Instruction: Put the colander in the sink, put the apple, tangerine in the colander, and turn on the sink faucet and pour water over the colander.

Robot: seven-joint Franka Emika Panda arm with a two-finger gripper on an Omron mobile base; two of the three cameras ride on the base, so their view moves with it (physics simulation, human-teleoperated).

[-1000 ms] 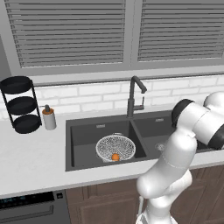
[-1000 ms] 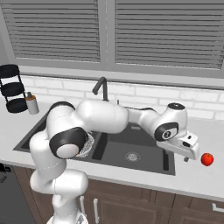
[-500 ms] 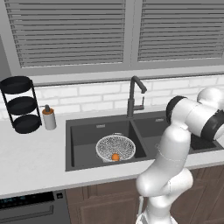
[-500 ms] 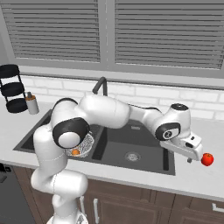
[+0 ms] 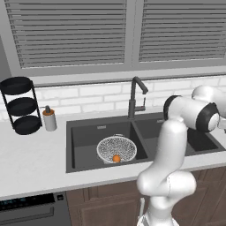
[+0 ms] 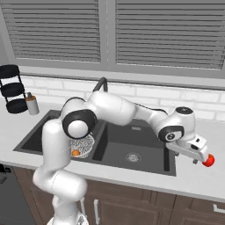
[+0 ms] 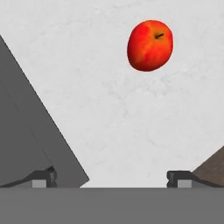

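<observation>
The red apple (image 7: 150, 45) lies on the white counter (image 7: 109, 109) right of the sink (image 6: 132, 145), ahead of my open gripper (image 7: 111, 178), whose jaws stand wide with nothing between them. From the right base view my gripper (image 6: 200, 158) hovers just left of the apple (image 6: 209, 161). The wire-mesh colander (image 5: 117, 148) sits in the left basin of the sink (image 5: 79, 132), and the tangerine (image 5: 116, 158) rests inside it. Behind the basins rises the dark faucet (image 5: 134, 97). My arm hides part of the colander (image 6: 85, 145) in the right base view.
A black three-tier rack (image 5: 17, 106) and a white pump bottle (image 5: 49, 119) stand on the counter left of the sink. The apple lies well back from the counter's front edge, with brown cabinet fronts (image 7: 212, 168) below. The sink's corner (image 7: 26, 131) is beside my left fingertip.
My arm has swung further right and lower, carrying the open gripper closer to the apple. The colander and tangerine have stayed in place.
</observation>
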